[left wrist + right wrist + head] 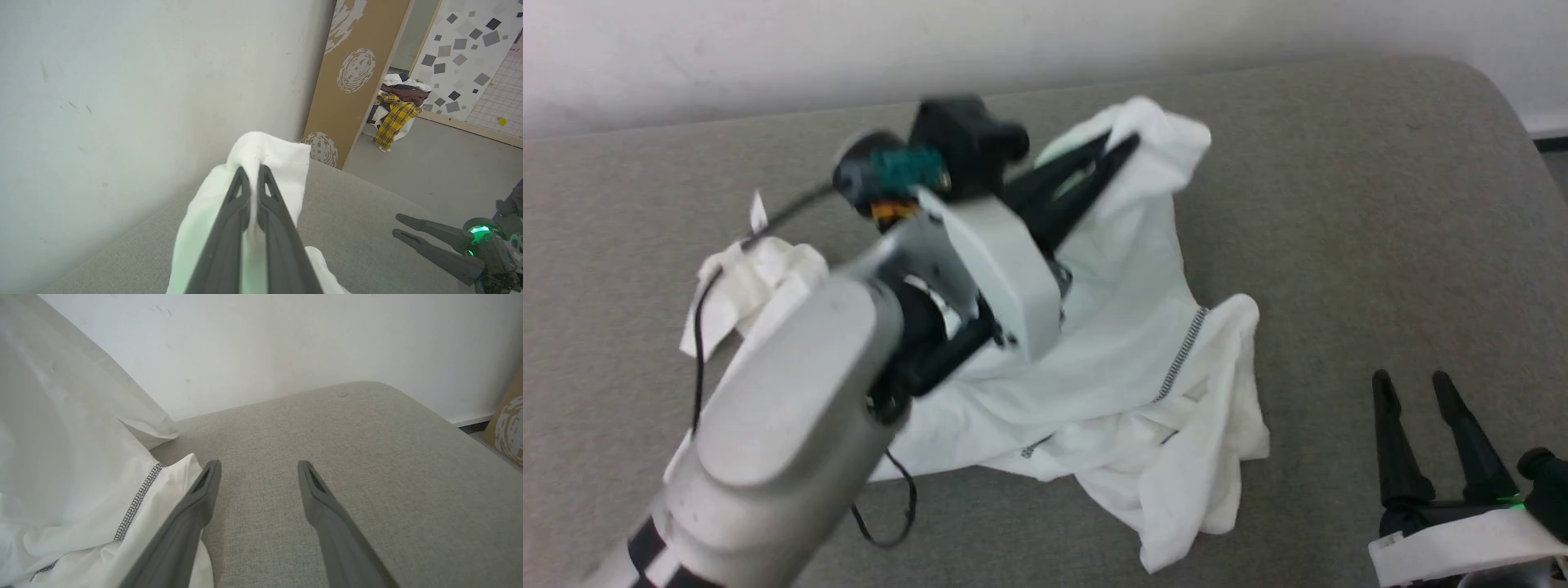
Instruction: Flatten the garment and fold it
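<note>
The garment (1127, 367), a white thin shirt with a dark zigzag seam, lies crumpled in the middle of the grey padded table (1339, 204). My left gripper (1123, 147) is shut on a fold of the garment near its far edge and holds that fold raised off the table. In the left wrist view the two dark fingers (237, 204) pinch the white cloth (278, 159) between them. My right gripper (1413, 384) stands open at the lower right, just right of the garment, with bare table between its fingertips (259, 465). The seam (139, 498) shows at its left.
A pale wall (931, 41) runs along the table's far edge. The table's rounded right corner (1494, 82) drops to the floor. Beyond it stand a brown patterned panel (351, 73) and a heap of clothes (394, 108). A dark cable (698, 343) hangs from my left arm.
</note>
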You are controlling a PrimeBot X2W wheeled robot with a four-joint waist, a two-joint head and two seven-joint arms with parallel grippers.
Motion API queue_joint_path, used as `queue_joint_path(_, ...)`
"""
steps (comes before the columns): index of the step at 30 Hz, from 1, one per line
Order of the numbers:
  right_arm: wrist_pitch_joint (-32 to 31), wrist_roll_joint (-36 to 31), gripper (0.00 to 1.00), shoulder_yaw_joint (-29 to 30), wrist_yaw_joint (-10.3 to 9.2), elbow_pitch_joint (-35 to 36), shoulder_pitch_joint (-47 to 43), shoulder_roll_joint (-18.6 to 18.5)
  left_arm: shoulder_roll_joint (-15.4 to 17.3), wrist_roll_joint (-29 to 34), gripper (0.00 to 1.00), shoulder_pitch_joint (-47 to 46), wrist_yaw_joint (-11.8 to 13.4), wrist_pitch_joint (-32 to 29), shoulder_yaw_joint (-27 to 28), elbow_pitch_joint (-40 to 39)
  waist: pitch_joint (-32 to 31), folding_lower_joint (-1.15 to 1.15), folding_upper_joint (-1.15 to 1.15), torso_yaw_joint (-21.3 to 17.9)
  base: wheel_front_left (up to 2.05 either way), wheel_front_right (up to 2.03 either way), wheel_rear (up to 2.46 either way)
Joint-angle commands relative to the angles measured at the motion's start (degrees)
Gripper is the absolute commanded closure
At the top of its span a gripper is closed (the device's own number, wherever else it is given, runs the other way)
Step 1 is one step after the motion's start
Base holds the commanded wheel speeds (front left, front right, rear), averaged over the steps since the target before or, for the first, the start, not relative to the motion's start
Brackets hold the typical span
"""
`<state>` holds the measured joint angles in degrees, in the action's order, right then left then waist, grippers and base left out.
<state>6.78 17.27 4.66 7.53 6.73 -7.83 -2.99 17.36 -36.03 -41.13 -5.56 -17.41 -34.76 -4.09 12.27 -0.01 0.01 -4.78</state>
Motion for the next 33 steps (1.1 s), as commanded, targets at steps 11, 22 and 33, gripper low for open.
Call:
queue_joint_path(11, 5.9, 4.5, 0.0, -3.7, -0.04, -6.2, 4.9, 0.1, 1.3, 2.7, 1.0, -20.1, -0.4, -2.8, 4.2, 11.6, 12.8, 0.01, -0.01, -12.8, 0.0, 0.0, 0.0)
queue_joint_path(22, 8.0, 6.5, 0.0, -7.3, -0.04, -10.0, 9.7, 0.1, 7.1, 13.1, 1.0, -26.1, -0.7, 5.5, 1.9, 24.1, 19.2, 0.01, -0.01, -17.2, 0.0, 0.0, 0.0)
queue_joint_path(33, 8.2, 6.6, 0.0, -8.0, -0.04, -10.9, 11.9, 0.1, 9.2, 10.1, 0.0, -25.5, -1.5, 3.2, -0.3, 30.3, 22.0, 0.01, -0.01, -16.4, 0.0, 0.0, 0.0)
